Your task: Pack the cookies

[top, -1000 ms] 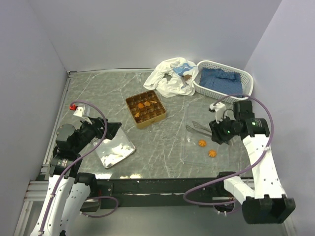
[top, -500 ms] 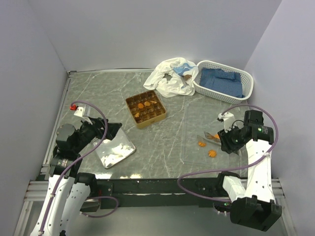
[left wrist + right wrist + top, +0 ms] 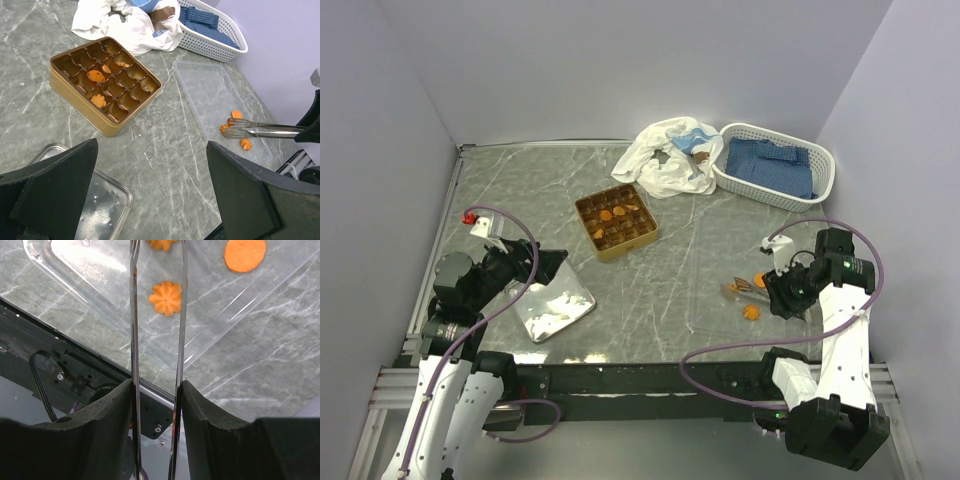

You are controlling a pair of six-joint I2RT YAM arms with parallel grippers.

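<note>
The golden divided tin [image 3: 601,244] [image 3: 75,97] stands mid-table with four cookies [image 3: 95,76] in its cells. More cookies [image 3: 751,311] [image 3: 165,297] lie on a clear plastic tray [image 3: 210,95] [image 3: 100,270] at the right. My right gripper [image 3: 782,292] [image 3: 156,385] is shut on metal tongs [image 3: 740,288] [image 3: 260,131] [image 3: 134,315], whose tips reach over that tray. One cookie [image 3: 224,129] sits between the tips; I cannot tell if it is pinched. My left gripper [image 3: 545,265] [image 3: 150,150] hangs open and holds nothing, over the table's near-left part.
A shiny metal tray [image 3: 555,305] [image 3: 100,205] lies under the left gripper. At the back right are a crumpled white bag [image 3: 670,155] and a white basket [image 3: 775,165] holding blue cloth. Walls close in on both sides, and the right arm is close to the right wall.
The right arm has drawn back to the right and toward the near edge, bringing the tongs down over the cookies on the clear tray. The left arm has not moved.
</note>
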